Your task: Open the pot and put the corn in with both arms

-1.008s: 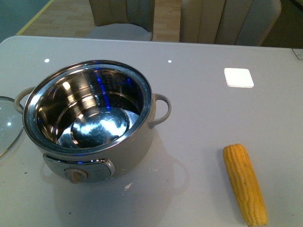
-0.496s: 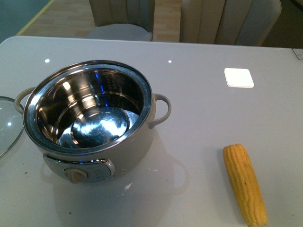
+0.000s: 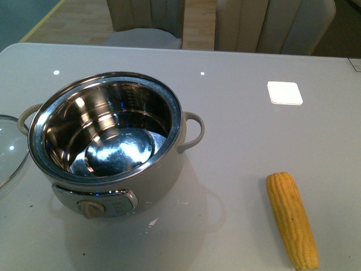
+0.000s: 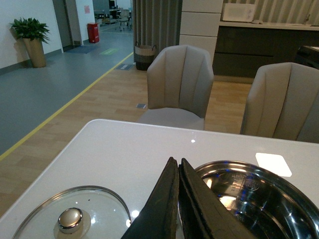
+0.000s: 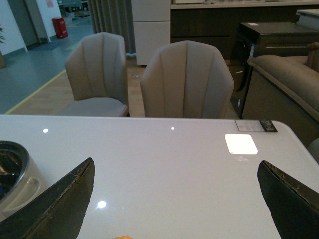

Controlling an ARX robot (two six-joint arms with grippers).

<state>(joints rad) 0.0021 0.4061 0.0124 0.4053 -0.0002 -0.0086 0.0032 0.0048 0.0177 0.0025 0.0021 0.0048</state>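
Observation:
The cream-white pot [image 3: 163, 169] stands open on the left of the table, its steel bowl empty. Its glass lid [image 3: 8, 149] lies flat on the table just left of it. The corn [image 3: 291, 219] lies on the table at the front right, well apart from the pot. Neither arm shows in the front view. In the left wrist view my left gripper [image 4: 176, 167] is shut and empty, between the lid [image 4: 75, 219] and the pot's rim [image 4: 259, 172]. In the right wrist view my right gripper [image 5: 174, 172] is open wide above the table, with a tip of the corn [image 5: 122, 237] just under it.
Two beige chairs [image 3: 271, 22] stand behind the table's far edge. A bright square patch of light [image 3: 284, 92] lies on the table at the back right. The pot's side handle [image 5: 27, 186] shows beside the right gripper's finger.

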